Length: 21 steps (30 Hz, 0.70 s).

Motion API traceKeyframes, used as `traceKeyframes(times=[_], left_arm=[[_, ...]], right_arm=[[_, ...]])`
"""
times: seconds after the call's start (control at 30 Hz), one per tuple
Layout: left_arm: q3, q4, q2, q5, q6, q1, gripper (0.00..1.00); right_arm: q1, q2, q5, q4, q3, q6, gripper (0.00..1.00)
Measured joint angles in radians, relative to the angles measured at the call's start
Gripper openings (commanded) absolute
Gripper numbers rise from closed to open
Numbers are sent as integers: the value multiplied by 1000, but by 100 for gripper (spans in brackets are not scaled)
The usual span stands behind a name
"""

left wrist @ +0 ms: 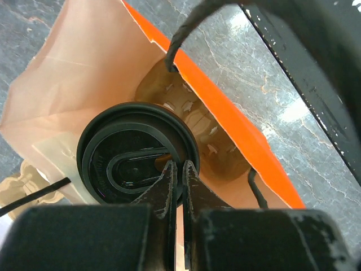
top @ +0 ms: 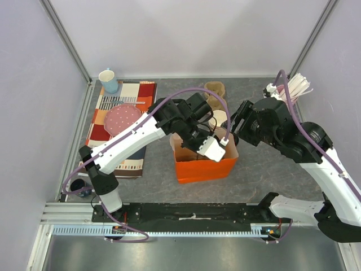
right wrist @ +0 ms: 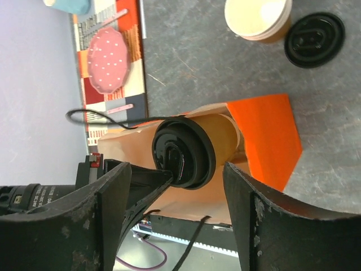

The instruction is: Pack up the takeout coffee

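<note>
Between the pinched fingers of the left gripper sits the lid rim of the takeout coffee, inside the orange bag; right gripper gapes wide alongside; lid embossing unreadable

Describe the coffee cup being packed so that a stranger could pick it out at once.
Find the orange bag in the table's middle. The brown paper cup sits in its mouth, pinched by the left gripper. Unlike the open stacked cups behind, it wears a black lid.
</note>
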Motion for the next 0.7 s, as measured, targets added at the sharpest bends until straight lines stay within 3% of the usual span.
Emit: traceKeyframes(times=[0.37,0.53,0.7], left_arm=[[7,-2,19,-26,-79,-13,2],[26,9,3,-35,-279,-13,2],[26,80,-45,-116,-596,-19,2]], right_arm=[[0,5,-21,-38,-13,20,66],[0,-19,-43,-17,-13,22,64],[-7,-20,-44,-6,-11,50,64]])
